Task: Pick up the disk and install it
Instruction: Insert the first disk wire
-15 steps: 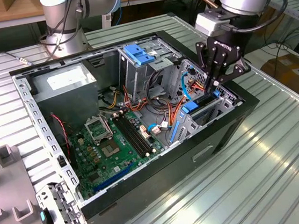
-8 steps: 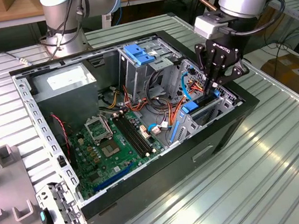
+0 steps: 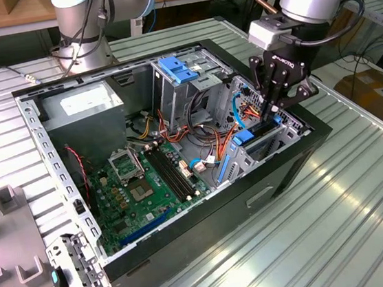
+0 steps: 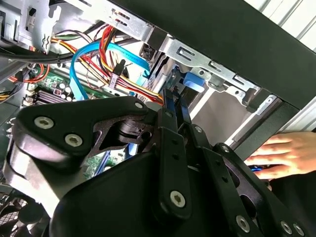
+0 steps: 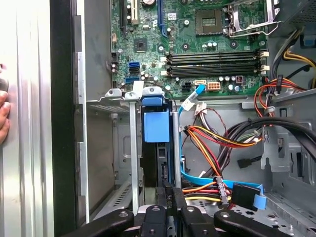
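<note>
1. Open computer case [image 3: 185, 206] lies on the ribbed surface [image 3: 353, 222], giving me bay access.
2. Gripper [image 3: 273, 110] sits over the drive cage, jaws clenched on the disk [image 5: 157, 148].
3. Disk stands edge-on, partly seated between the rails.

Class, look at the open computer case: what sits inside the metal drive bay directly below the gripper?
The disk stands on edge in the bay, blue rail showing, with the gripper at its end. Its label and lower part are hidden.
</note>
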